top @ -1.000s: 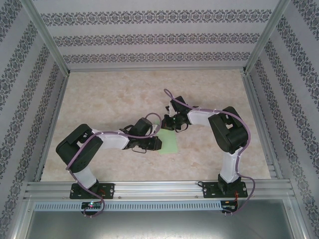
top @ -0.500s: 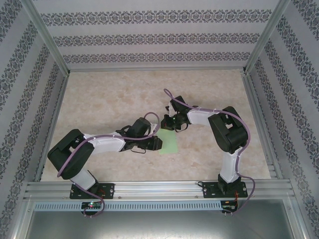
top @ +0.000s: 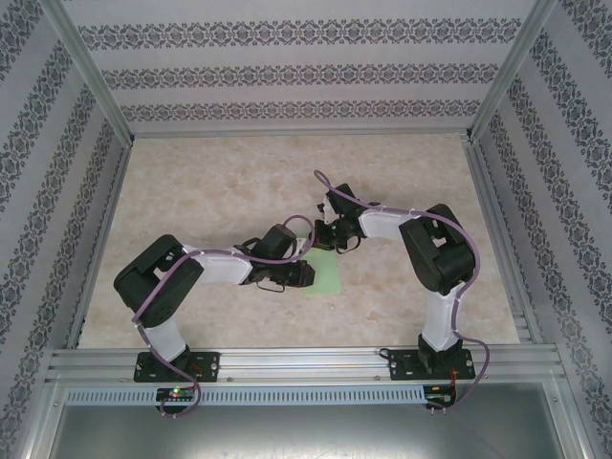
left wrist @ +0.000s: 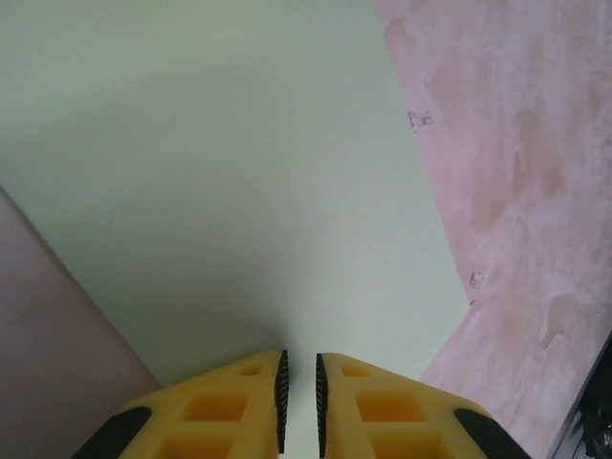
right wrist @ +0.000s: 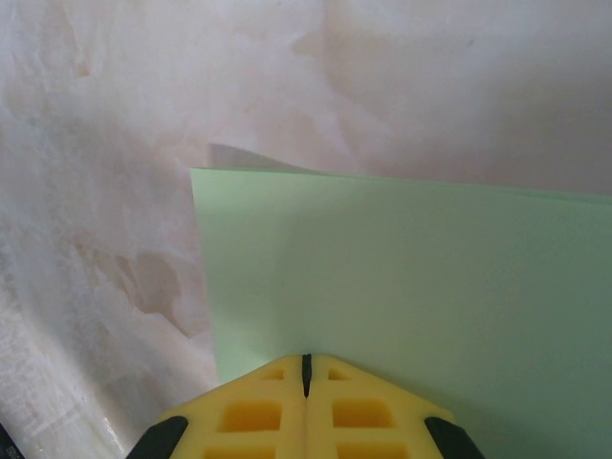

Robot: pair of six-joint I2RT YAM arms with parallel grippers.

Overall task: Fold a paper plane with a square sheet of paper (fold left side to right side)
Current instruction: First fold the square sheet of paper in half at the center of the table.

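Left elbow (top: 153,279) swung inward; closed right fingers (right wrist: 251,413) touch sheet (right wrist: 402,306)

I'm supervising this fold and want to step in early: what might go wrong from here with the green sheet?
The left pincer, jaws a slit apart, seems to press on the square sheet of paper; sliding it may drag or wrinkle the sheet instead of creasing it. The shut right pincer sits near one edge, where a corner looks slightly lifted, so the paper might shift and the fold go crooked.
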